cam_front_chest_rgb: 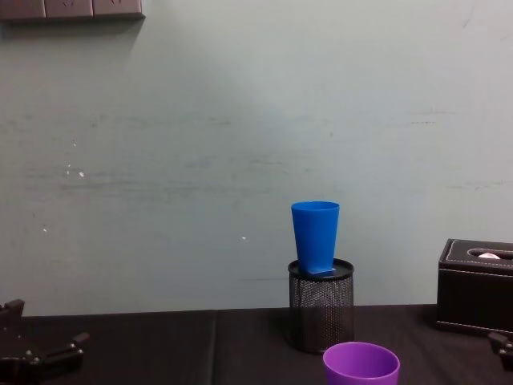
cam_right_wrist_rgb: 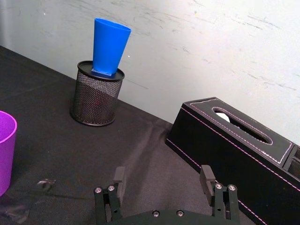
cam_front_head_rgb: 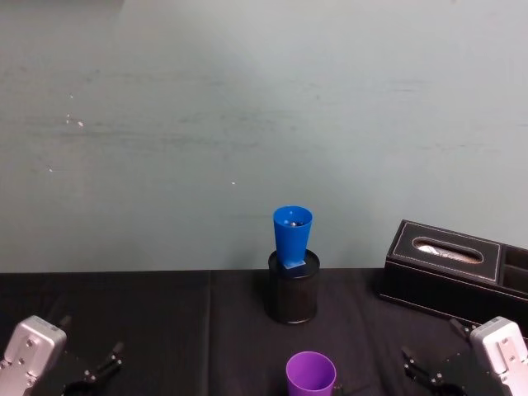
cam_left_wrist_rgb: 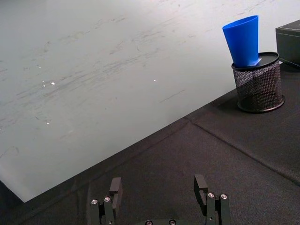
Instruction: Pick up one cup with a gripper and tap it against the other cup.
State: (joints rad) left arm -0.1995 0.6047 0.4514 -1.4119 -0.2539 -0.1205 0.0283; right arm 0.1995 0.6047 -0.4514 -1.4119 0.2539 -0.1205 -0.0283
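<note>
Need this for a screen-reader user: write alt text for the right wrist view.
A blue cup stands atop a black mesh pen holder on a black tablecloth. The right gripper hangs open and empty nearer the camera, with a purple cup and a black tissue box nearby.

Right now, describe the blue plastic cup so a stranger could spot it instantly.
On the black-clothed table, left of the black leather tissue box, stands a black mesh pen holder. The blue tapered plastic tumbler perches on it, unlike the purple plastic tumbler on the cloth.
</note>
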